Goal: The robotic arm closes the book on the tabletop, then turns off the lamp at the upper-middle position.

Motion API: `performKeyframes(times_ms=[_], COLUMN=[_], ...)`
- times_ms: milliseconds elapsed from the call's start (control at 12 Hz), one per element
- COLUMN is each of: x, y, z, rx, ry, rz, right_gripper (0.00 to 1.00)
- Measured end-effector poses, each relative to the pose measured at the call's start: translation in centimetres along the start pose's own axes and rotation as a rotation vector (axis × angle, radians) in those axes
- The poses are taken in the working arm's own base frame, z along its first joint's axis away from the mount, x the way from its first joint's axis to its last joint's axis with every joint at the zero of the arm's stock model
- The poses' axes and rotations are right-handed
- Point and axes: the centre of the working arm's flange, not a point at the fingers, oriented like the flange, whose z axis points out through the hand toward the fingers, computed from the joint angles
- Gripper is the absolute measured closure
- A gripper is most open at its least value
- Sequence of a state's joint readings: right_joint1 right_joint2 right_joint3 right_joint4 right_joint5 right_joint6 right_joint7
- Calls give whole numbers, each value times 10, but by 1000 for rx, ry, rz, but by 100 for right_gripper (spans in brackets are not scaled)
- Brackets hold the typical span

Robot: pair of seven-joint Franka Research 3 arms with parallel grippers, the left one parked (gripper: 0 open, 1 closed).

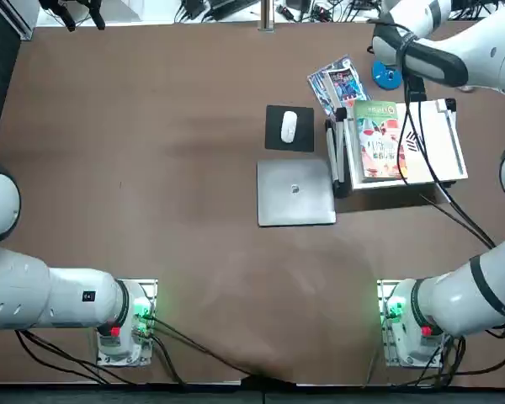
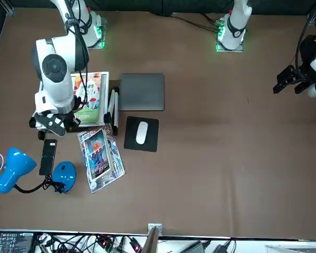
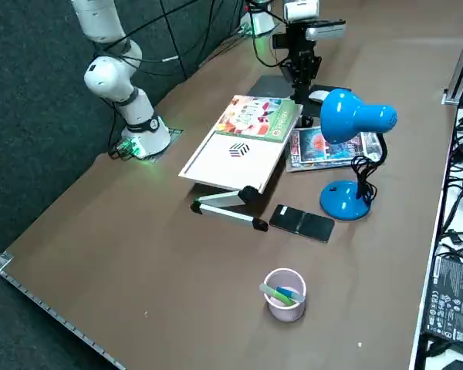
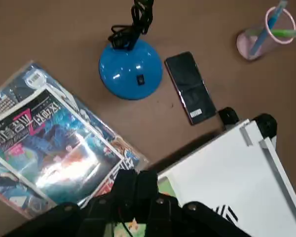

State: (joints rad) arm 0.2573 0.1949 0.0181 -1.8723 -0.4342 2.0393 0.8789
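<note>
Front view: blue lampshade [image 2: 17, 169] beside phone [image 2: 48, 157], right hand [image 2: 57, 128] near book [image 2: 88, 105].

the glossy magazine [image 4: 54, 148] carries large chinese characters in white on a black band, with pink strokes among them, too blurred to spell out, and a barcode in one corner. the white case [image 3: 224, 160] bears a black emblem of slanted stripes shaped like a hexagon. small marks on the laptop's lid [image 1: 295, 206], the phone's white label [image 4: 196, 113] and the green book cover [image 1: 376, 109] are too small to read.
</note>
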Motion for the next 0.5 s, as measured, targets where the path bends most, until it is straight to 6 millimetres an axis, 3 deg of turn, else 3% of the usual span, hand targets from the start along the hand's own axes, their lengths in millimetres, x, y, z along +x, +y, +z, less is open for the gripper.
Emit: performKeyframes(times_ms=[500], x=[6], y=[-30], z=[36], rx=[-38], ry=[102], rz=[58], right_gripper=[99])
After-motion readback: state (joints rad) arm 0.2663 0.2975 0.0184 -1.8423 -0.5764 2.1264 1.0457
